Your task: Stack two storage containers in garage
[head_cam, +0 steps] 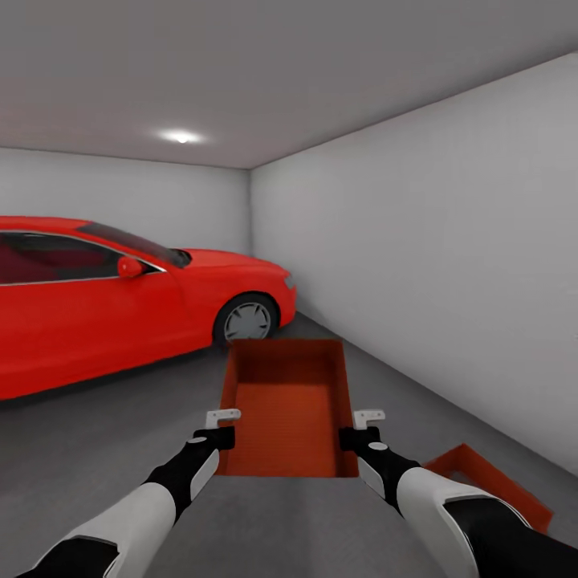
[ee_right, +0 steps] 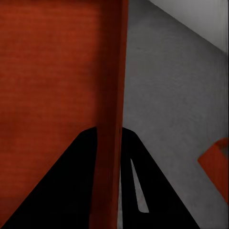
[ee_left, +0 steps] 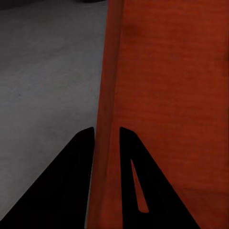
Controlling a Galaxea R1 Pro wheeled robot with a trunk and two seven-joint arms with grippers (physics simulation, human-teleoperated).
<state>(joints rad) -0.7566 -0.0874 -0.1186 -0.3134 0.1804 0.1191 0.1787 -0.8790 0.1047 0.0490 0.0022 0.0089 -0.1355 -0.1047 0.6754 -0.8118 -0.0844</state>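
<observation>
Head view: garage, red car [head_cam: 120, 313] far left.
Left claw [head_cam: 222, 417]: clamped on held container [head_cam: 289, 405] left wall.
Right claw [head_cam: 368, 418]: clamped on right wall.
Second container [head_cam: 490, 482]: floor [head_cam: 104, 449], near right.

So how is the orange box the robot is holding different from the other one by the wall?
The held container is up between the left gripper and the right gripper, each clamped on a side wall; the second container sits on the floor, untouched. The held one shows whole, the second only partly, behind the right arm. Both are orange-red and open-topped.
</observation>
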